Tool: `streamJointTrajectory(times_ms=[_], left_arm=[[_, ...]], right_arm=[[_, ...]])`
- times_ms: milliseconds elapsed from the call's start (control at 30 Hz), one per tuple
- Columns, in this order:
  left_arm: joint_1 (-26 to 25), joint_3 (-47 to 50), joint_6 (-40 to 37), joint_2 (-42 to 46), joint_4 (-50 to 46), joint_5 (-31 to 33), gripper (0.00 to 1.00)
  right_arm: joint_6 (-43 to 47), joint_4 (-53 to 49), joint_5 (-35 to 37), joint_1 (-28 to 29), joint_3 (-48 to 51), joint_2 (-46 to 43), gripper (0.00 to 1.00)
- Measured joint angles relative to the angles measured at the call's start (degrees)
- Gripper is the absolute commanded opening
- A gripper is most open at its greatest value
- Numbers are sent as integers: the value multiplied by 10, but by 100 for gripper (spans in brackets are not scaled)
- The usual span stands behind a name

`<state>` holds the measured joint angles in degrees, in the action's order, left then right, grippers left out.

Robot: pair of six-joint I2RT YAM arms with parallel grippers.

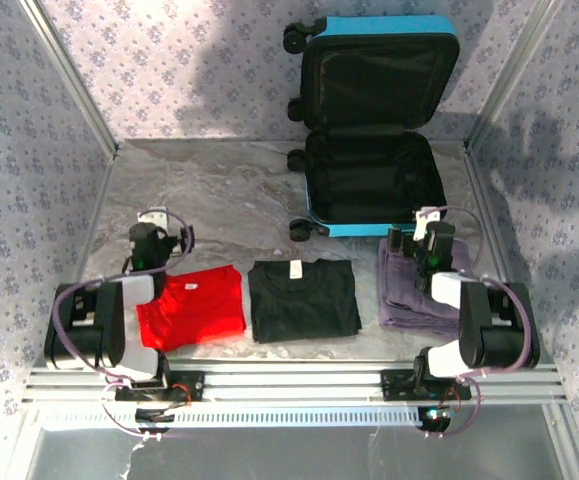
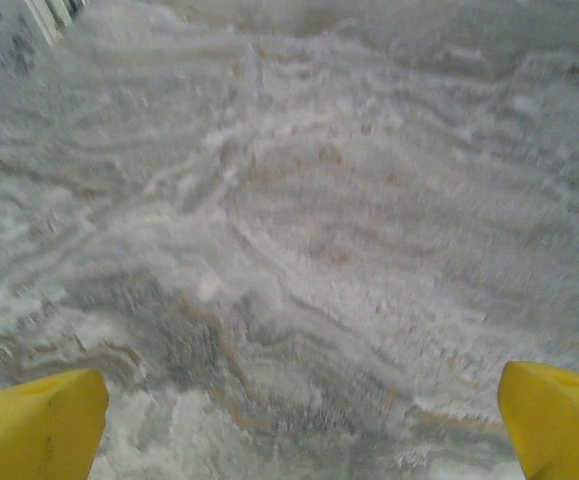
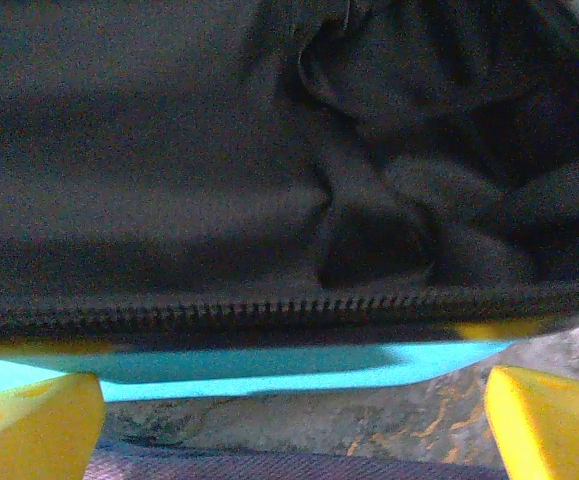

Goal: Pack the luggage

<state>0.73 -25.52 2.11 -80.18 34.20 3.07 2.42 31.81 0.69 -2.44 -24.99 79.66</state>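
Observation:
The turquoise luggage (image 1: 373, 228) lies open at the back right of the table, its lid (image 1: 377, 75) propped against the wall and the black lining empty. A folded red shirt (image 1: 191, 307), a folded black shirt (image 1: 302, 298) and a folded purple garment (image 1: 409, 295) lie in a row near the front. My left gripper (image 1: 157, 232) hovers open over bare marble behind the red shirt; its yellow fingertips (image 2: 34, 425) are wide apart. My right gripper (image 1: 414, 238) hangs open above the purple garment (image 3: 269, 468), facing the luggage rim (image 3: 269, 365) and lining (image 3: 219, 200).
The marble tabletop (image 1: 219, 190) is bounded by patterned walls on the left, back and right, with a metal rail (image 1: 289, 385) along the front. The luggage wheels (image 1: 297, 158) stick out on its left side.

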Motion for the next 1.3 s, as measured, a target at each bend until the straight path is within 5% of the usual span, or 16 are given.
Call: streamJointTrajectory(times_ms=[333, 467, 667, 967, 1300], left_arm=[[-53, -226, 132, 135, -235, 6, 100], [-127, -319, 153, 133, -334, 22, 100], [-238, -336, 155, 125, -401, 26, 100], [-316, -389, 154, 7, -452, 42, 100], [-409, -479, 159, -77, -494, 0, 100]], right_arm=[[-70, -289, 58, 33, -125, -250, 95], [-134, -421, 64, 42, -219, -239, 88], [-213, -558, 57, 43, -308, -158, 78], [-264, -626, 33, 47, -310, -137, 79], [-266, -666, -54, -33, -225, -184, 79]])
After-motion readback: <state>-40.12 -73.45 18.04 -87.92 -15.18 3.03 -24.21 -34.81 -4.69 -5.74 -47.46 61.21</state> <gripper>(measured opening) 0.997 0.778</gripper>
